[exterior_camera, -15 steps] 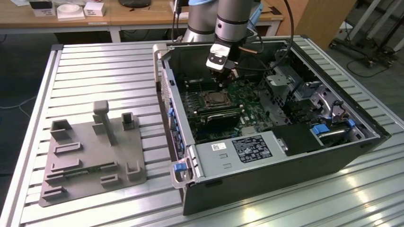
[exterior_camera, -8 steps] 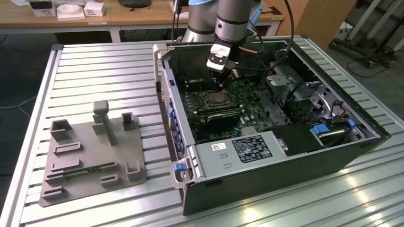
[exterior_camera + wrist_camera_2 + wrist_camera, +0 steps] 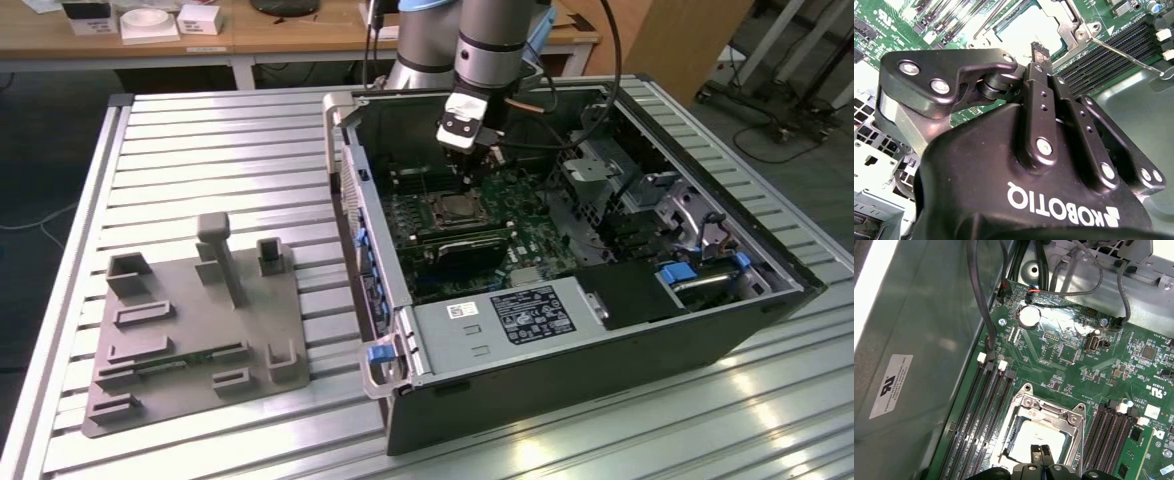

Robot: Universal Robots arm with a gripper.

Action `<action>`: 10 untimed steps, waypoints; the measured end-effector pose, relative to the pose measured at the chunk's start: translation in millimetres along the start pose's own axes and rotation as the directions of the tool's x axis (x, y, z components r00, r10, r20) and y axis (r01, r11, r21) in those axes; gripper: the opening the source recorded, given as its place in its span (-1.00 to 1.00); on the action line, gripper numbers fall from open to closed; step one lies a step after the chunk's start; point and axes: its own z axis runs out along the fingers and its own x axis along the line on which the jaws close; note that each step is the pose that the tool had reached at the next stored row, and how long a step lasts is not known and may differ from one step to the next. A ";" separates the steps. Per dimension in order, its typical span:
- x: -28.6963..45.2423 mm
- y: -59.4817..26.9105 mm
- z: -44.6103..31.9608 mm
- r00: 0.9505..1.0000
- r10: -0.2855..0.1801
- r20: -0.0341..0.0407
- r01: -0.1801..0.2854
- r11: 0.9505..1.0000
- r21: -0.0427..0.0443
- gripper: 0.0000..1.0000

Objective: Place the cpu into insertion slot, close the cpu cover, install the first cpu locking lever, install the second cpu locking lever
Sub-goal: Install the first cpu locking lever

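Note:
The cpu (image 3: 1036,435) lies flat in the insertion slot (image 3: 454,210) of the motherboard inside the open computer case. Its pale silvery top shows through the cut-out of the cpu cover (image 3: 1046,407), which lies down over it. My gripper (image 3: 1041,451) hangs just above the cpu with its fingertips pressed together and nothing between them. The second wrist view shows the gripper (image 3: 1037,49) shut over the bright socket. A thin metal locking lever (image 3: 1126,54) runs out from the socket's corner beside the memory slots. In the exterior view the gripper (image 3: 467,165) points down at the socket.
Long memory slots (image 3: 979,410) flank the socket on both sides. Black cables (image 3: 981,305) hang along the case wall (image 3: 919,340). A silvery grey labelled box (image 3: 531,312) sits at the case's near end. A grey fixture plate (image 3: 187,330) lies on the slatted table at the exterior view's left.

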 end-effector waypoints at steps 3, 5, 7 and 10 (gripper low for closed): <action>0.0 0.0 0.0 1.000 -0.001 0.000 0.001 1.000 0.000 -0.80; 0.0 0.0 0.0 0.999 -0.054 0.000 0.054 0.999 -0.002 -0.80; 0.0 0.0 0.0 0.998 -0.056 0.000 0.056 0.998 -0.002 -0.80; 0.0 0.0 0.0 0.998 -0.059 0.000 0.059 0.998 -0.002 -0.80</action>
